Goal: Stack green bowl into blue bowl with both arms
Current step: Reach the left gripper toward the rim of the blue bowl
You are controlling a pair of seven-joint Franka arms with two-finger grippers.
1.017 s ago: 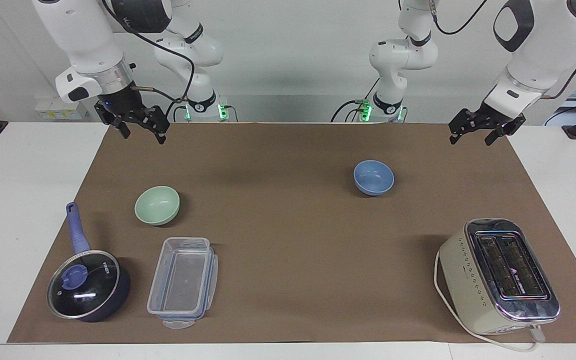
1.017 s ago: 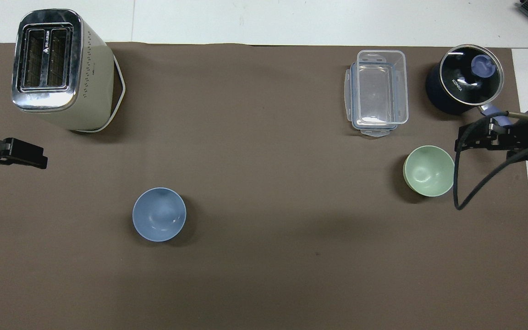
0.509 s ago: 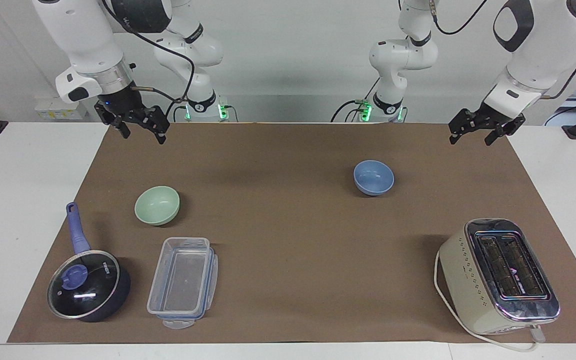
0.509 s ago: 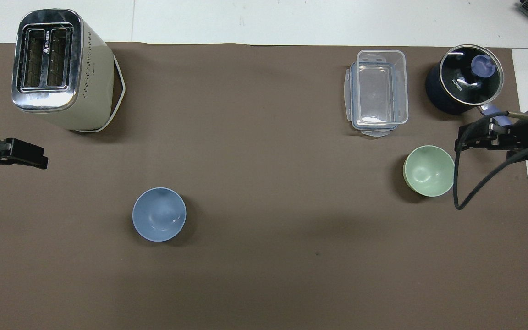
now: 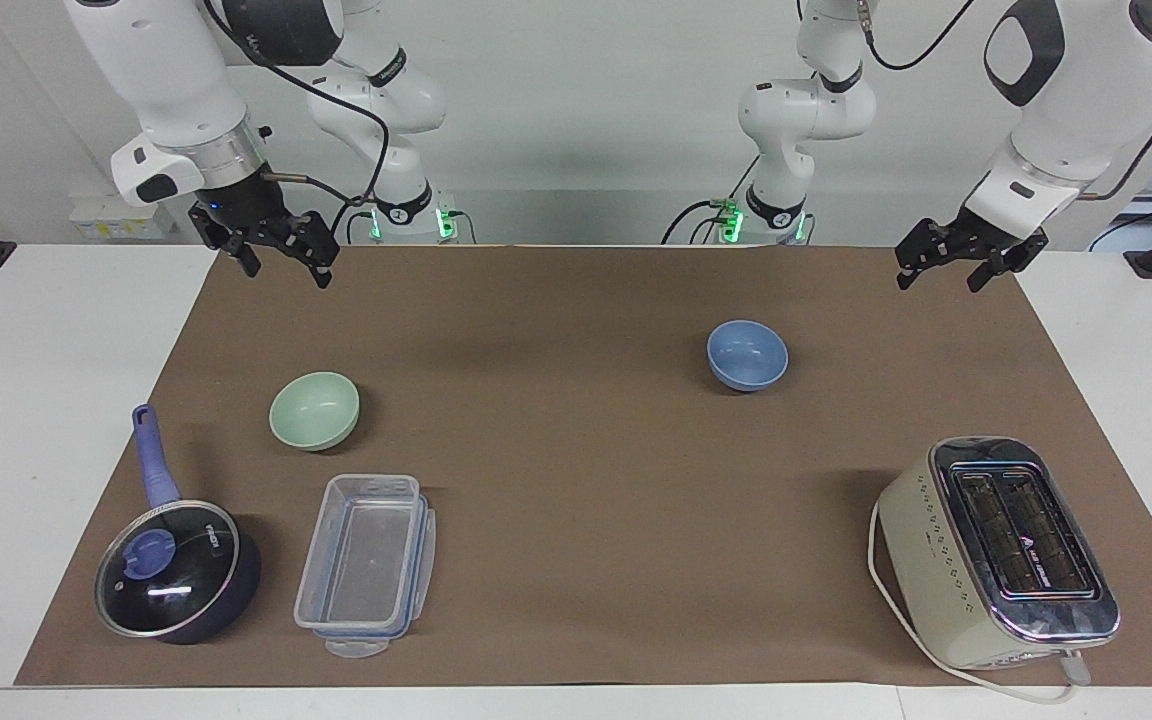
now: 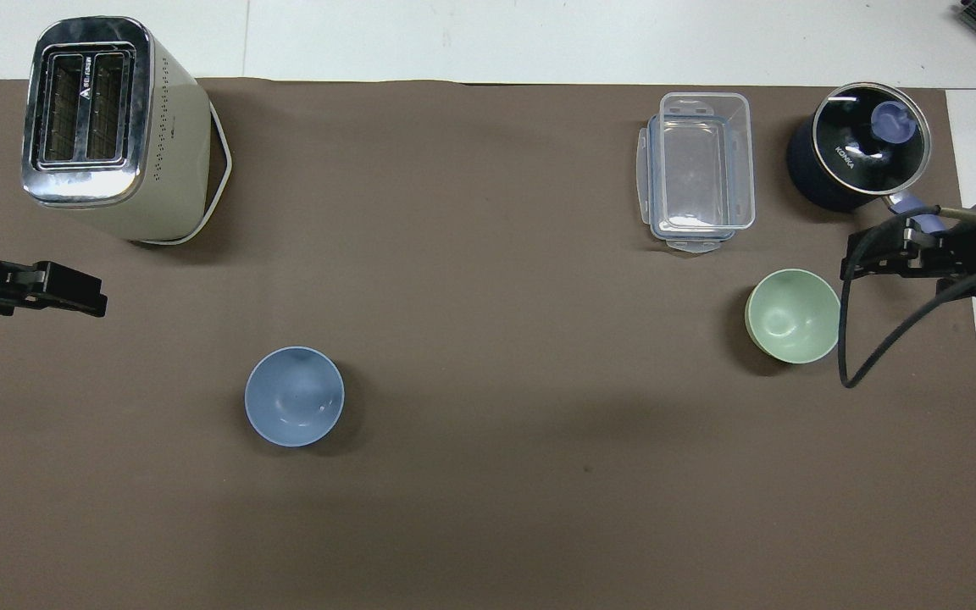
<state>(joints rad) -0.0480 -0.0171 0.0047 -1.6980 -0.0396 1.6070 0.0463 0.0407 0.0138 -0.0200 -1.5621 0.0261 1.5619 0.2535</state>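
The green bowl [image 5: 314,410] sits upright on the brown mat toward the right arm's end of the table; it also shows in the overhead view [image 6: 793,315]. The blue bowl [image 5: 747,355] sits upright toward the left arm's end, nearer to the robots than the green bowl; it also shows in the overhead view [image 6: 294,396]. My right gripper [image 5: 286,272] is open and empty, raised over the mat's edge near the robots. In the overhead view it [image 6: 873,258] is beside the green bowl. My left gripper [image 5: 939,283] is open and empty, raised over the mat's corner; it also shows in the overhead view [image 6: 73,296].
A cream toaster [image 5: 1001,550] stands farther from the robots at the left arm's end. A clear plastic container [image 5: 366,565] and a dark blue lidded saucepan [image 5: 174,585] lie farther from the robots than the green bowl. The brown mat [image 5: 576,480] covers the white table.
My left gripper has shifted a little toward the middle of the table. The right gripper and both bowls have stayed in place.
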